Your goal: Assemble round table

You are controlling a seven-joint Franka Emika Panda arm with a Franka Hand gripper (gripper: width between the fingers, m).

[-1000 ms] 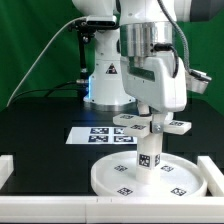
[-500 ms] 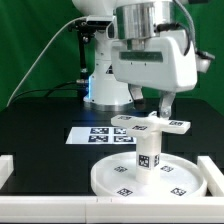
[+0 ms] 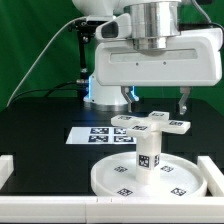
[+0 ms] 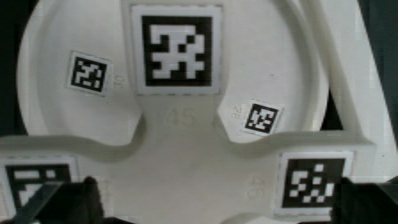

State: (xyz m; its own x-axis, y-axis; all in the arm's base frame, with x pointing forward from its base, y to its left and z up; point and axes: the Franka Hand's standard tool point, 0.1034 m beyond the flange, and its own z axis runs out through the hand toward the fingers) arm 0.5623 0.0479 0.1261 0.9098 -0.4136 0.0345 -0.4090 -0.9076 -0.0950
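Note:
The large round disc [image 3: 150, 178] lies at the front of the black table. The short cylindrical leg [image 3: 148, 152] stands upright on its middle. The cross-shaped foot piece [image 3: 150, 123] sits on top of the leg; it fills the wrist view [image 4: 196, 120] with its square tags. My gripper [image 3: 155, 101] hangs just above the foot piece, broad side to the camera. It is open, with one finger [image 3: 128, 98] on each side of the foot's middle and nothing held. In the wrist view my gripper [image 4: 222, 205] shows only its dark fingertips [image 4: 63, 205] at the picture's edge.
The marker board [image 3: 95, 134] lies flat on the table behind the disc. A white rail [image 3: 8, 172] stands at the exterior view's left and another [image 3: 214, 166] at its right. The arm's base [image 3: 107, 85] stands at the back.
My gripper has turned about an eighth of a turn on its vertical axis above the foot piece and now shows its fingers spread apart. The disc, leg and foot have stayed put.

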